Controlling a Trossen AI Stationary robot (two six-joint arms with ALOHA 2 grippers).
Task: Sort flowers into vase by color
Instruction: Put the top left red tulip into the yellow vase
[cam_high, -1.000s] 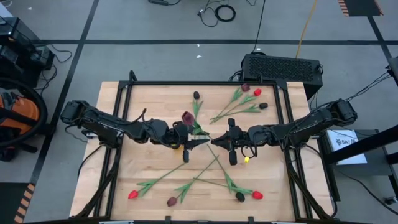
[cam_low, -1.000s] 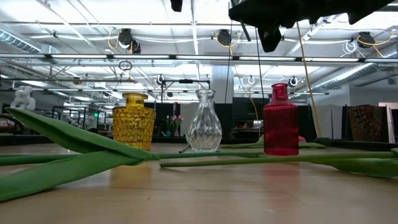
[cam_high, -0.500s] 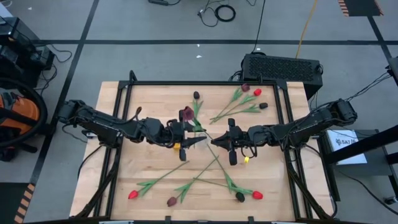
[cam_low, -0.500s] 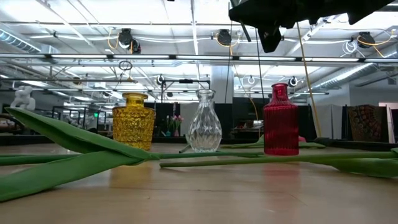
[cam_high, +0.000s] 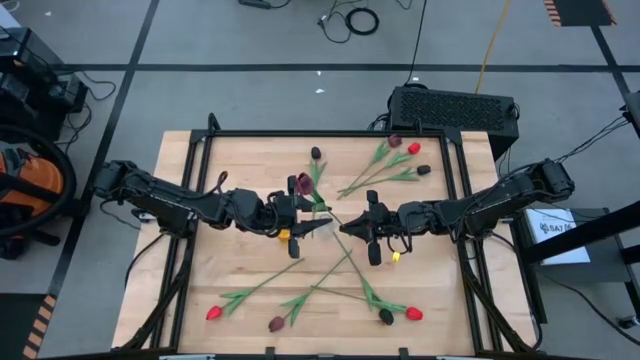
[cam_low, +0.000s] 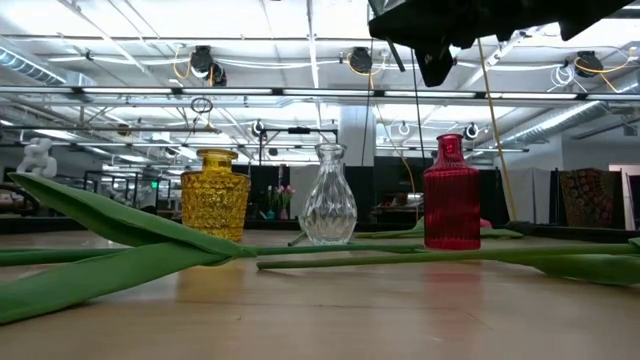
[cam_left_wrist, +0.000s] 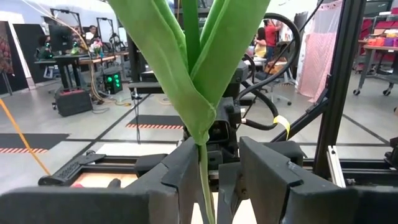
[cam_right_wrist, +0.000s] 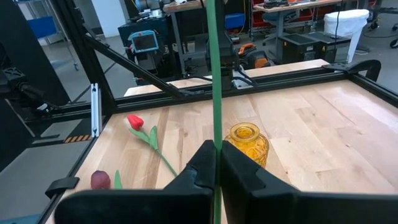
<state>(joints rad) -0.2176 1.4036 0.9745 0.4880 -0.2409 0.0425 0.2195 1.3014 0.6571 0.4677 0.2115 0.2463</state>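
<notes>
A tulip with a dark maroon head (cam_high: 302, 185) stands roughly upright above the middle of the table. My right gripper (cam_high: 345, 227) (cam_right_wrist: 216, 155) is shut on its thin green stem (cam_right_wrist: 215, 74). My left gripper (cam_high: 322, 228) (cam_left_wrist: 219, 168) faces it from the table's left and is open. Its two fingers stand either side of the same stem (cam_left_wrist: 203, 174), just below the leaves (cam_left_wrist: 205, 62). The stem runs close by one finger (cam_left_wrist: 186, 177); whether they touch I cannot tell. My right gripper pinches the tulip's stem (cam_right_wrist: 216, 142) between its two fingers, below the leaves. The fingers come level from the table's right side and lie across the stem. The flower is lifted clear of the table, upright, with its head above the fingers.
A yellow vase (cam_low: 215, 195) (cam_right_wrist: 247, 142), a clear vase (cam_low: 328, 195) and a red vase (cam_low: 451, 192) stand on the table under the grippers. Loose tulips lie at the far right (cam_high: 385, 160) and along the near edge (cam_high: 330, 295). A black frame (cam_high: 330, 133) borders the table.
</notes>
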